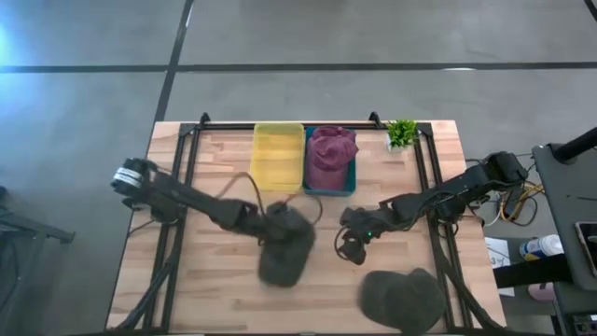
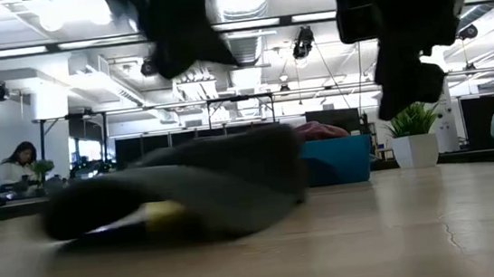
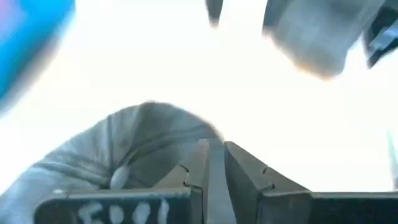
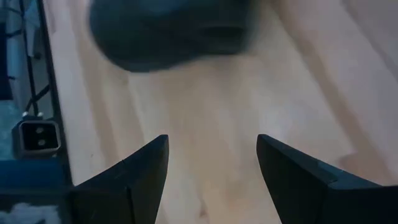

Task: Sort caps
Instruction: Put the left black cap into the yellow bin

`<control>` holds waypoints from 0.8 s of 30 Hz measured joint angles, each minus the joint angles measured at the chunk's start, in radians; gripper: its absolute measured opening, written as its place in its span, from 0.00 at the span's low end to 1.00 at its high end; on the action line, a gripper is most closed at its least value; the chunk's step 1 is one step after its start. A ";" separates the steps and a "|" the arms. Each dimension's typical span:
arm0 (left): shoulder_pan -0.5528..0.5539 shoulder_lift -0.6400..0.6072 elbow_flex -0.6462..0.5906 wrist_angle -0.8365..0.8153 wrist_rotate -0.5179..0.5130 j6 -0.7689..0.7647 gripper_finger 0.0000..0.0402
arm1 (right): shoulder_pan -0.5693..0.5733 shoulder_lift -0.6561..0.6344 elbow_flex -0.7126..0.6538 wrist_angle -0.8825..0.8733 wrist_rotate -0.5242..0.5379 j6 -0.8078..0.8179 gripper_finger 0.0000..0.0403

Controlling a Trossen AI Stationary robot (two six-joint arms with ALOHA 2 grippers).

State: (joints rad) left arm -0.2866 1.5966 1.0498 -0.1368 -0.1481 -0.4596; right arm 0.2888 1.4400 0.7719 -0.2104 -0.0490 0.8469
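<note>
A dark olive-grey cap [image 1: 284, 247] hangs from my left gripper over the table's middle, blurred in the high and low views [image 2: 188, 190]. My left gripper [image 1: 270, 222] is shut on the cap's far edge. The left wrist view shows the cap [image 3: 124, 155] between the fingers [image 3: 214, 155]. My right gripper [image 1: 353, 246] is open and empty over bare wood to the cap's right, also seen in its wrist view [image 4: 211, 149]. A second dark cap [image 1: 403, 299] lies at the near right. A maroon cap [image 1: 331, 149] rests in the teal bin [image 1: 351, 183].
A yellow bin [image 1: 278, 154] stands left of the teal bin at the far middle. A small potted plant [image 1: 401, 133] stands at the far right. Black rails [image 1: 182, 177] run along both table sides. People sit in the room beyond [image 2: 18, 165].
</note>
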 joint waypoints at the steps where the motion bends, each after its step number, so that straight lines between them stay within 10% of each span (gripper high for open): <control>1: -0.001 -0.020 0.047 -0.047 -0.015 0.037 0.11 | 0.011 -0.001 0.000 -0.002 0.000 0.011 0.59; 8: -0.055 -0.057 0.160 -0.492 -0.027 0.046 0.11 | 0.071 0.007 -0.003 -0.029 0.101 0.136 0.59; 17: -0.050 0.100 -0.007 -0.077 -0.096 0.091 0.11 | 0.082 0.148 0.004 0.156 0.070 0.274 0.59; 24: -0.051 0.270 0.054 -0.021 0.068 0.033 0.11 | 0.087 0.250 0.023 0.163 0.069 0.317 0.59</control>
State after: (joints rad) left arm -0.3373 1.8671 1.1033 -0.1580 -0.0804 -0.4262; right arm 0.3755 1.6899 0.7952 -0.0475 0.0200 1.1637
